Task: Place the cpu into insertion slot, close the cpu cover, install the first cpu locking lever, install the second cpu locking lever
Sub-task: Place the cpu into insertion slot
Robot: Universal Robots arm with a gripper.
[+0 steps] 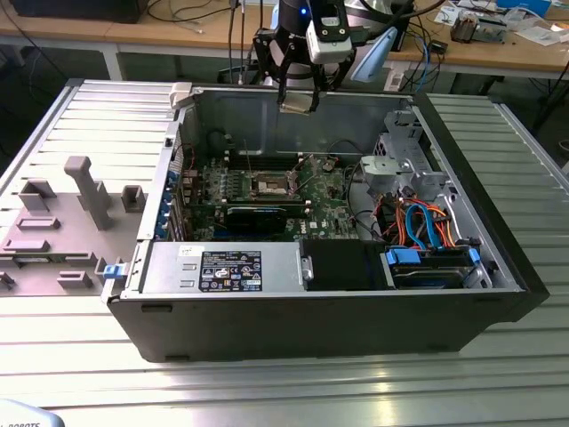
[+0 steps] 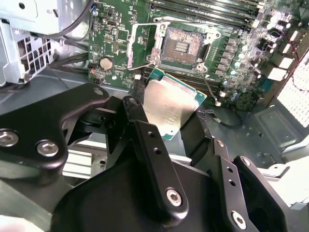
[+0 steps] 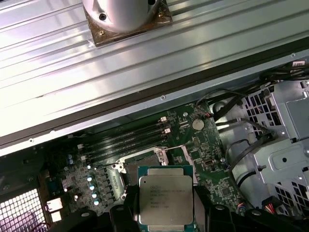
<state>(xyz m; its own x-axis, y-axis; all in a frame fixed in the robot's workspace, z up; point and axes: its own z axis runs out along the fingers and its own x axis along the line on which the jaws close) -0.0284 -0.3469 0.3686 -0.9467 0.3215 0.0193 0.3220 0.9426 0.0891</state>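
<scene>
The gripper [image 1: 298, 100] is clenched on the cpu [image 2: 170, 104], gripping two opposite edges, well above the open insertion slot [image 2: 182, 47] and near the case's [image 1: 356, 320] far wall. The square chip lies flat with its metal top facing the wrist, so it shows no long axis.

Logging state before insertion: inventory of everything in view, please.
open computer case: one, black, on slatted metal table
green motherboard: one, green, inside the case
square brownish-grey insertion slot: one, empty, on the motherboard
flat square silver-topped cpu: one, green-edged, above the motherboard
silver power supply box: one, along the case's near wall
blue and orange cables: several, inside case, exterior view's right
grey moulded fixture: one, on table, exterior view's left
black gripper: one, shut on the cpu
</scene>
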